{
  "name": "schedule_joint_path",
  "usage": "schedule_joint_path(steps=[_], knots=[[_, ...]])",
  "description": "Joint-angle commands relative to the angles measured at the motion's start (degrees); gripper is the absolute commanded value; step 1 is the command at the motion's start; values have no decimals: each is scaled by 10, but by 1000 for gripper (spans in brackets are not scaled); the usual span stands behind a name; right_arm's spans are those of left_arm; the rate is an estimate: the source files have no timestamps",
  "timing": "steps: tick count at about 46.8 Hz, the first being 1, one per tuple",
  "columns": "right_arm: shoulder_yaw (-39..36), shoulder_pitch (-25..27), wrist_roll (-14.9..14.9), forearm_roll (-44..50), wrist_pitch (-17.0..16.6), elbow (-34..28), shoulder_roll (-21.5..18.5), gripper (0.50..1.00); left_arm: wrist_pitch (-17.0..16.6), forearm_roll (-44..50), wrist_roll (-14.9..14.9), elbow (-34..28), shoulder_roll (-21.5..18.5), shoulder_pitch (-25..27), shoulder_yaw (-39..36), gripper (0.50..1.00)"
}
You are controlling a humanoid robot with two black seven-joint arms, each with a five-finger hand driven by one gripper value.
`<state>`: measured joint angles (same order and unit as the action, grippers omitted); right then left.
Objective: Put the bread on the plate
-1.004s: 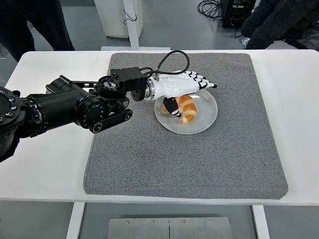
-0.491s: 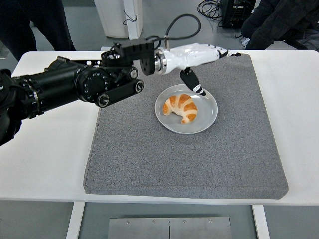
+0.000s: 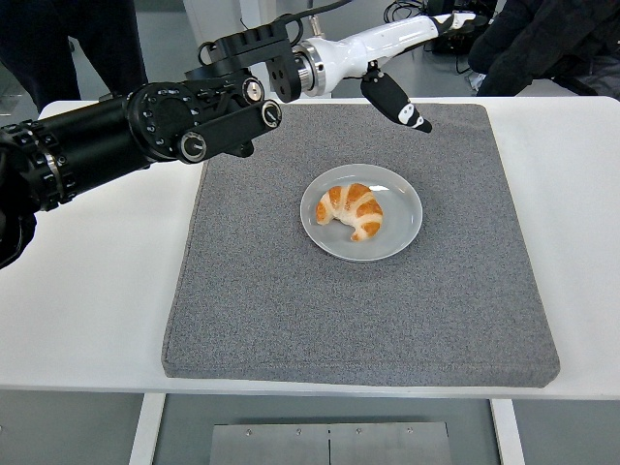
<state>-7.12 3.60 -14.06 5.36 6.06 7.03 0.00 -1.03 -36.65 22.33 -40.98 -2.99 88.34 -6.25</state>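
A golden croissant lies on the white round plate, which sits on the grey mat a little behind the table's middle. My left hand is white with black fingertips. It is raised above the mat's far edge, behind and above the plate. Its fingers are spread and it holds nothing. The thumb hangs down toward the mat. The black left arm comes in from the left edge. The right arm is out of view.
The grey mat covers most of the white table. A person in dark clothes is at the top right, another dark figure at the top left. A white post stands behind the table.
My left hand has come away from the croissant, risen off the plate and moved back and up past the mat's far edge. The croissant stays on the plate.
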Motion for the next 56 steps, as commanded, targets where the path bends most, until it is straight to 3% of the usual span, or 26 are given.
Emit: schedule_joint_path(steps=[1, 14, 28, 34, 47, 56], knots=[[-1, 0, 0, 0, -1, 2, 0, 1000, 11, 51, 0, 21, -8, -7, 22, 999], [0, -1, 0, 0, 0, 0, 0, 1000, 39, 194, 1, 111, -7, -45, 69, 999], [0, -7, 0, 0, 3, -3, 0, 1000, 65, 210, -4, 177, 9, -120, 180, 999], [-1, -8, 0, 0, 4, -3, 0, 1000, 88, 235, -22, 225, 30, -142, 227, 999], [-1, -8, 0, 0, 3, -2, 0, 1000, 90, 345, -92, 265, 30, -185, 243, 1000], [-6, -7, 0, -1, 4, -2, 0, 1000, 114, 373, -100, 265, 30, -212, 266, 1000]])
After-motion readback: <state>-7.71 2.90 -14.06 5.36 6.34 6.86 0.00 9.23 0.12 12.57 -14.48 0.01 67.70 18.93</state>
